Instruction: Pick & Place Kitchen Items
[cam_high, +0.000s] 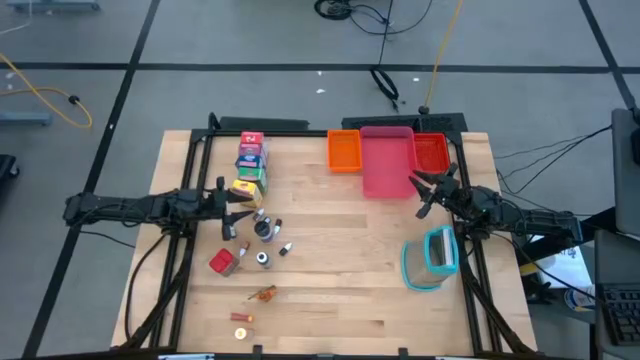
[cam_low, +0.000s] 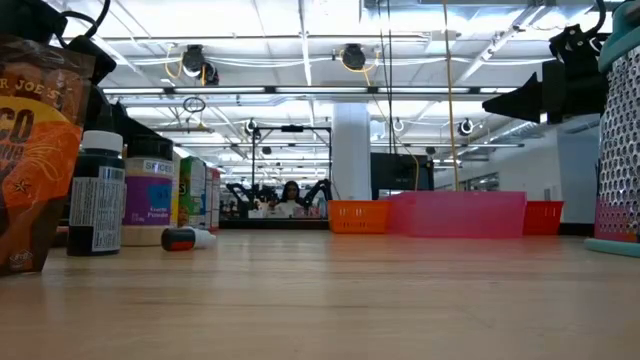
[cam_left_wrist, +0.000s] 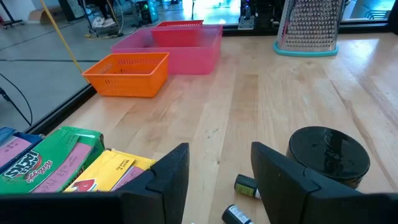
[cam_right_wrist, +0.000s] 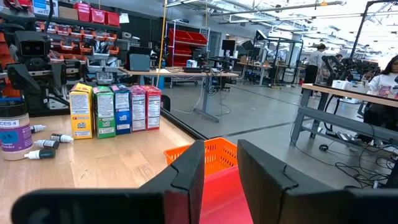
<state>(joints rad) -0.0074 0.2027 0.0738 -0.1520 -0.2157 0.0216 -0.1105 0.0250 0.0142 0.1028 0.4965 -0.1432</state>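
Beside my left claw, fingers apart and empty, stand light stiff cartons (slick print); I'd pinch their flat sides. Right claw hovers parted, empty.

Kitchen items scattered on table's left, cartons upright.

Overhead looking down, low table-level, two wrist views (all share orange tray)

Wood-plank table — glossy printed cartons, perforated plastic trays.
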